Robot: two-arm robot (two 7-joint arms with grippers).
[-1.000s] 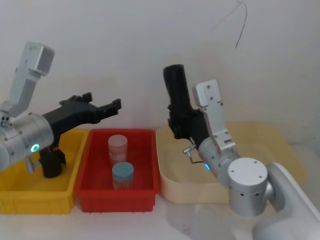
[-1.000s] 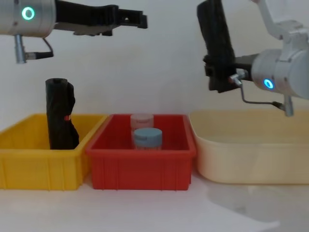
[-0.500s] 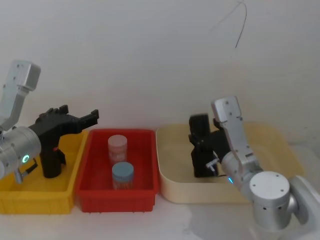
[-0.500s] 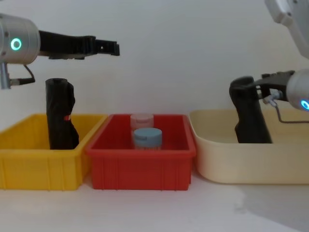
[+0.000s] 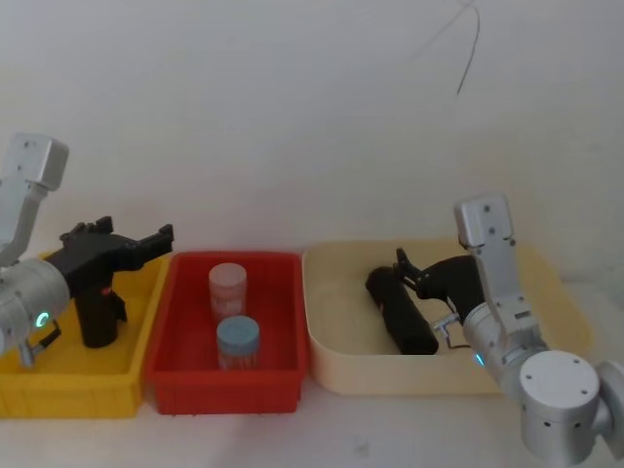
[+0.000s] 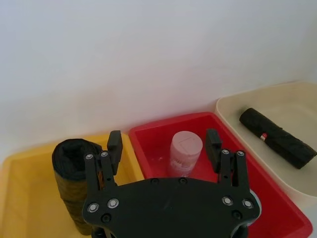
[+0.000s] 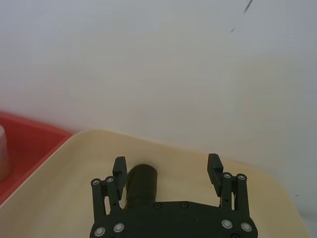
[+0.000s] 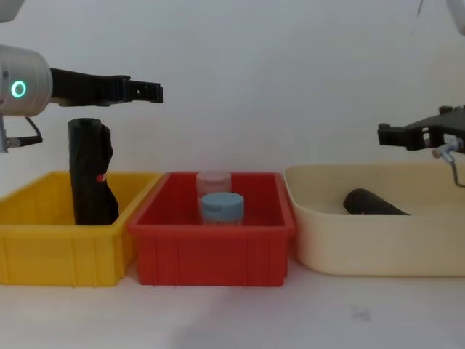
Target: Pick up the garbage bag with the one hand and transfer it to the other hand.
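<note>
Chest view: the front wall of the cream bin (image 8: 349, 247) conceals the underside of the garbage bag (image 8: 369, 203), and the frame's right edge cuts off the right gripper (image 8: 383, 134) behind its fingers. Right wrist view: the gripper body covers most of the bag, and one round end shows close beside one finger. Left wrist view: the gripper body hides the foot of the upright black roll (image 6: 69, 163).

Right gripper: fingers spread wide, holding nothing. It hangs above the cream bin with a clear gap down to the bag.

Garbage bag: lies on its side on the floor of the cream bin, touched by neither gripper.

Left gripper (image 6: 164, 141): fingers spread wide, empty, raised over the yellow bin (image 8: 43, 254), above the top of the upright roll.

The red bin (image 8: 211, 254) stands between the other two on the table (image 8: 232, 313).
</note>
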